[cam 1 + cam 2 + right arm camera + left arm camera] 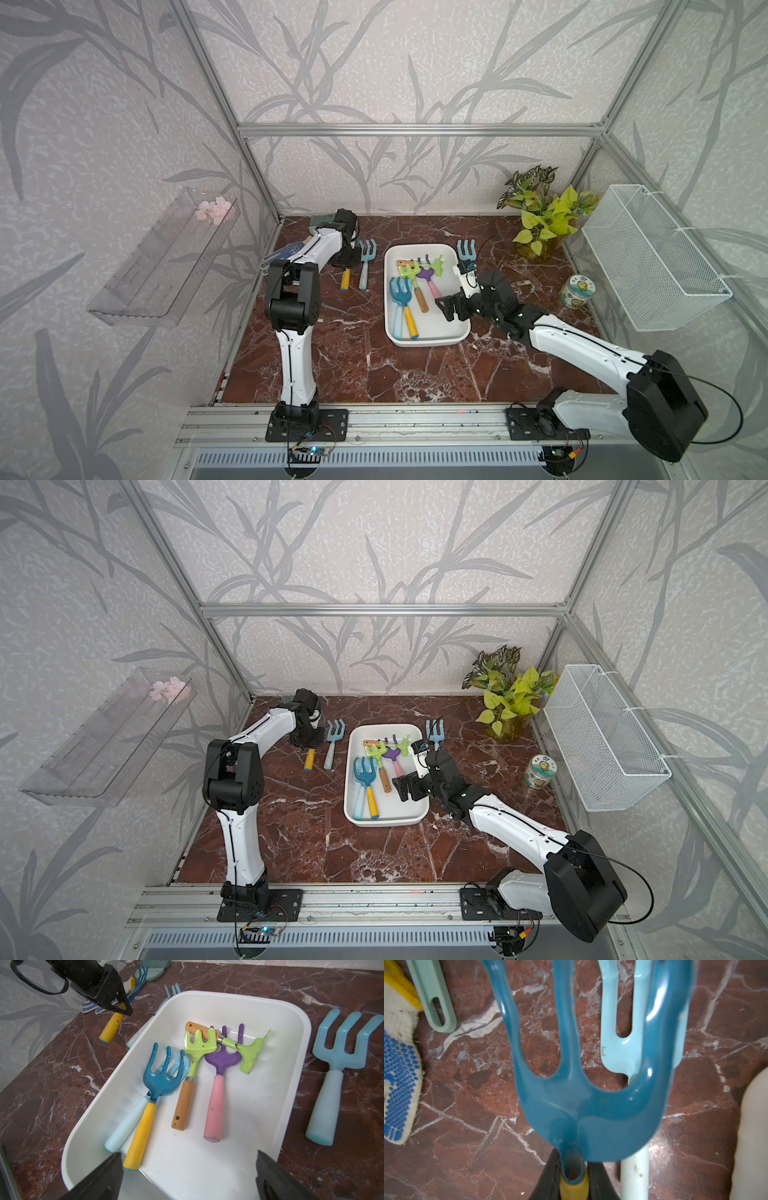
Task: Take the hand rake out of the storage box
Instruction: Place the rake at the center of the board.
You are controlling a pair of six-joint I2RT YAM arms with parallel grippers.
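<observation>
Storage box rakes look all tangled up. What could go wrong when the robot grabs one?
The sideways green rake lies across the purple rake in the storage box, so the open right pincer lifting one might drag the other. The dark blue rake also sits on a light blue rake.

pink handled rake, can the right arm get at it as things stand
Probably yes: the right gripper hangs open at the storage box's rim, and the pink handle lies bare, with only its purple head tucked under the green rakes.

A lab robot booth: aluminium frame (419, 129), leaf-wallpaper panels (415, 62), marble-pattern tabletop (353, 365).
</observation>
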